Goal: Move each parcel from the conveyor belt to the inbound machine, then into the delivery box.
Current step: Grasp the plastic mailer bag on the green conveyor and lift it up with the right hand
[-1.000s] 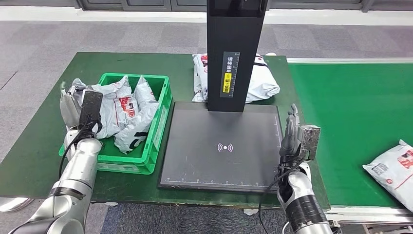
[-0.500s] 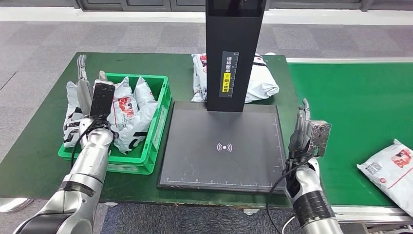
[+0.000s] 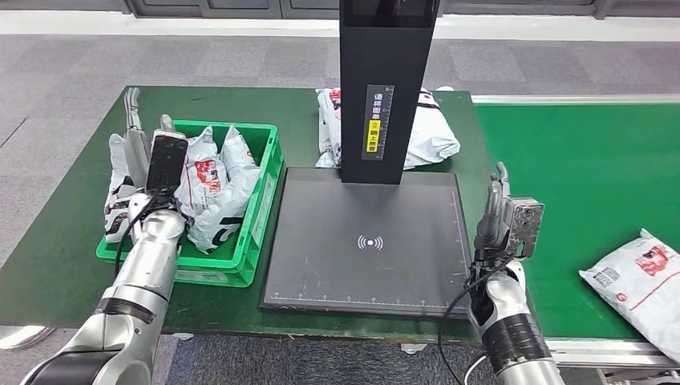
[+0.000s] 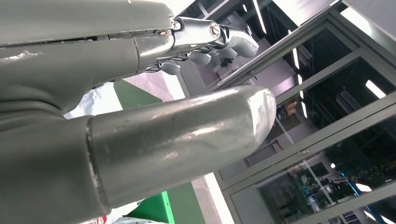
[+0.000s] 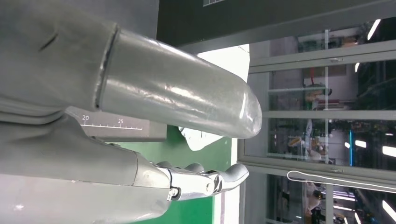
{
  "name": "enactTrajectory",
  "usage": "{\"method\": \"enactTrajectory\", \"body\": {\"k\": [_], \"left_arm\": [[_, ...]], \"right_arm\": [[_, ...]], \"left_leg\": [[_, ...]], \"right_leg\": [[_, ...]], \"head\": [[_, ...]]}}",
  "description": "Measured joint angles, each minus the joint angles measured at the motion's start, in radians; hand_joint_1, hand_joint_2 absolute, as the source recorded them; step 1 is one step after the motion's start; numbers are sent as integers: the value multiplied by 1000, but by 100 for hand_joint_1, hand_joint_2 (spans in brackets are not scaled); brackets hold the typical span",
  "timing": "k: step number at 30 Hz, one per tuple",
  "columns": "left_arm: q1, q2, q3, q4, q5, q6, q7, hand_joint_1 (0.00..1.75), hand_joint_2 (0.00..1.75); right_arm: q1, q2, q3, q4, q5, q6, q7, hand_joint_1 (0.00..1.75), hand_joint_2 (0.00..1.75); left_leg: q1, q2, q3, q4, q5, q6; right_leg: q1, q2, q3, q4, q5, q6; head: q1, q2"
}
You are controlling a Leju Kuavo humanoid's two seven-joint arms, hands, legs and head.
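Right hand point(image 3: 503, 215): raised upright at the near right edge of the dark square scanner plate point(image 3: 365, 241), fingers extended and apart, holding nothing. The right wrist view shows the thumb and darker fingers point(image 5: 205, 179) spread, with nothing between them.

White plastic parcel with red print point(image 3: 637, 277): lies flat on the green conveyor belt point(image 3: 585, 168), at the near right, well apart from the right hand and on its outer side.

Scanner plate: black, bare, with a white wireless mark at its centre; it lies on the green counter point(image 3: 56, 241) between the crate and the belt.

Left hand point(image 3: 152, 156): upright over the near left corner of the green plastic crate point(image 3: 244, 241), fingers straight and spread, grasping nothing. It stands just above the white parcels point(image 3: 212, 184) piled inside the crate; whether it touches them cannot be told.

Black upright scanner column point(image 3: 389, 80): rises from the far edge of the plate, with a yellow and white label on its face.

Crumpled white parcels point(image 3: 433, 132): heaped on the counter behind the column, well away from both hands.
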Motion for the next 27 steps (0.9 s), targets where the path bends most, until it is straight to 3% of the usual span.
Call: {"method": "enactTrajectory", "body": {"k": [1,4,5,8,11,14,17,19,20,22,27], "left_arm": [[1,-1,0,-1,3,-1,-2,0,0],[18,-8,-11,-24,23,1,-27,0,131],[30,-14,-19,-41,22,16,-32,0,175],[67,-41,-47,-96,-35,98,-15,0,175],[88,-76,-57,-145,-139,135,-15,0,175],[106,-112,-55,-190,-157,107,-9,0,175],[165,-162,-104,-197,96,-135,53,0,175],[220,-197,-170,-156,258,-306,15,0,175],[246,-209,-203,-130,297,-343,-16,0,175],[274,-221,-255,-91,331,-341,-41,0,175],[287,-217,-332,-37,333,-327,-8,0,175]], "right_arm": [[0,0,0,0,0,-2,0,0,0],[0,-2,0,0,5,-15,-1,0,0],[-1,-3,0,0,8,-20,-1,0,44],[-13,-7,0,10,25,-35,-2,0,175],[-37,-7,0,34,42,-53,-9,0,175],[-45,-11,-1,49,82,-92,8,0,175],[-57,-61,-7,106,275,-233,182,0,175],[-70,-113,-31,175,387,-285,252,0,175],[-78,-135,-49,208,420,-292,255,0,175],[-93,-162,-88,264,474,-305,260,0,175],[-99,-202,-179,358,595,-335,323,0,175]], "left_leg": [[0,0,0,0,0,0],[0,0,0,0,0,0],[0,0,0,0,0,0],[0,0,-1,0,0,0],[0,0,-1,0,0,0],[-1,0,0,0,-1,1],[-3,-3,3,0,-2,4],[-4,-11,1,1,-2,7],[-4,-13,-1,1,-2,8],[-5,-9,-3,2,-2,8],[-6,-3,-2,2,-4,10]], "right_leg": [[0,0,0,0,0,0],[0,0,0,0,0,0],[0,0,0,0,0,0],[0,0,0,0,0,0],[0,0,0,0,0,0],[0,0,0,-1,0,0],[-3,-3,4,-2,-3,4],[-4,-11,6,-2,-5,7],[-4,-13,5,-2,-4,8],[-4,-9,3,-2,-2,7],[-6,-4,1,-3,-2,8]], "head": [[0,0],[0,0],[0,0],[0,0],[0,0],[0,0],[0,0],[0,0],[0,0],[1,0],[1,0]]}}
